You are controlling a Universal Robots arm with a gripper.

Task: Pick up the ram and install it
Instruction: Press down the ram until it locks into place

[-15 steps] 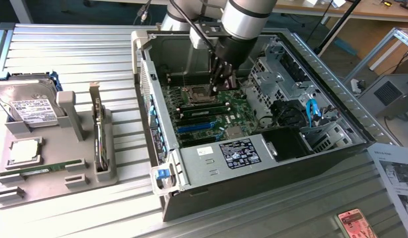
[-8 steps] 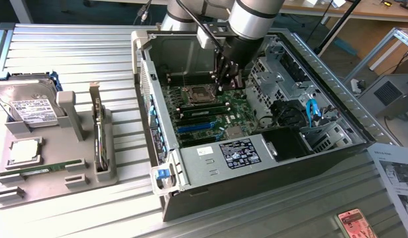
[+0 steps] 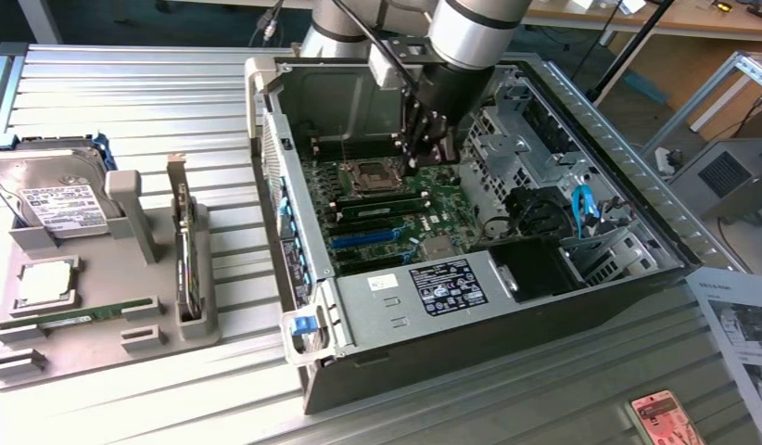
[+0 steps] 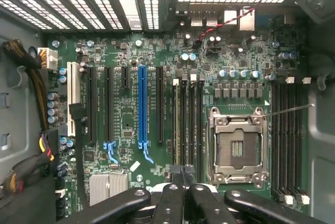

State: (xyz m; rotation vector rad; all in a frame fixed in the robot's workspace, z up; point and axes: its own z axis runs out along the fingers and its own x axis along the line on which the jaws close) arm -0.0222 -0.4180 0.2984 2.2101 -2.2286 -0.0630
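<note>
The ram (image 3: 82,316) lies flat in a groove of the grey holder (image 3: 132,215) at the lower left of the exterior view, a thin green stick running roughly left to right, well apart from the gripper (image 3: 425,148). On the same holder, a square processor chip (image 3: 44,283) sits just above the ram, the silver hard drive (image 3: 54,199) leans at the holder's upper end, and a larger card (image 3: 184,243) with a metal bracket stands on edge along the holder's right side. The holder rests on the slatted metal table (image 3: 133,102). To its right, in the middle of the frame, stands the open computer case (image 3: 394,306) with the green motherboard (image 3: 437,209) lying inside it. The arm reaches down into the case from the top of the frame, and the gripper hangs above the board, just to the exterior view's right of the processor socket (image 3: 371,172). In the wrist view the gripper (image 4: 184,182) looks straight down on the motherboard (image 4: 125,109), and its black fingers (image 4: 171,203) are drawn together with only a thin seam between them; I cannot make out anything pinched there. Their tips sit over the end of a bank of black memory slots (image 4: 187,124) that lies between the open socket (image 4: 236,148) and a long blue expansion slot (image 4: 142,103). A second bank of memory slots (image 4: 288,140) lies on the socket's other side.
</note>
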